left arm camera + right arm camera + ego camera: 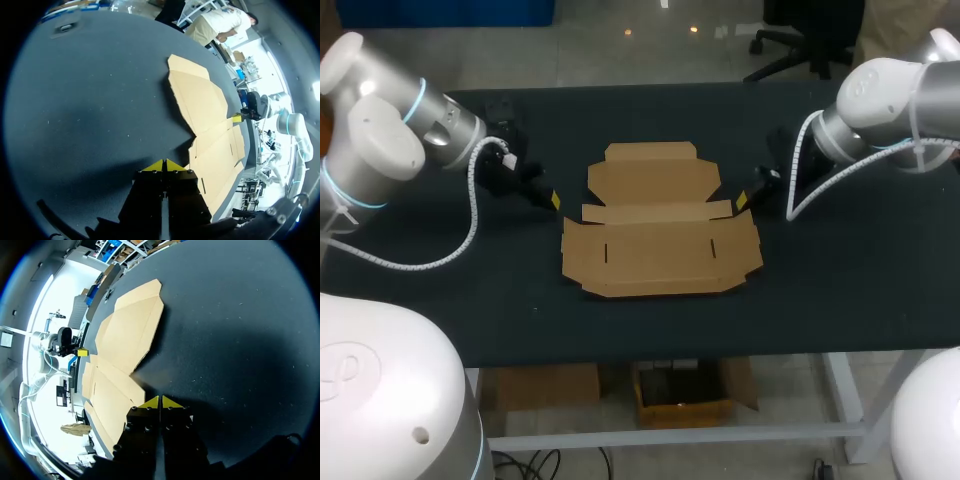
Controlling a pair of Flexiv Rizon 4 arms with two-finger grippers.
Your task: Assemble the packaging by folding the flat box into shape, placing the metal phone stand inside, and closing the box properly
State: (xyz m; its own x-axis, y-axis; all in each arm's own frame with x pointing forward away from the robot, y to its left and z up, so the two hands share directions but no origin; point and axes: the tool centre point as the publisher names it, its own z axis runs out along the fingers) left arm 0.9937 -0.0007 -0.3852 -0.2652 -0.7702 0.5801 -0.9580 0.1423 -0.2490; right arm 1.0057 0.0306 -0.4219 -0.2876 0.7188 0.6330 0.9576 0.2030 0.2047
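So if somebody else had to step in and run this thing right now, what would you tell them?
Left gripper: shut, holding nothing, just off the left edge of the cardboard box.
Right gripper: shut, also empty, close by the box's right edge.
Cardboard box: lying flat and unfolded in the middle of the table, between the two grippers.
Phone stand: I cannot pick it out for certain in these views.
Done: nothing yet, no flap is raised.
Left: fold the box into shape, put the phone stand inside, close the box.
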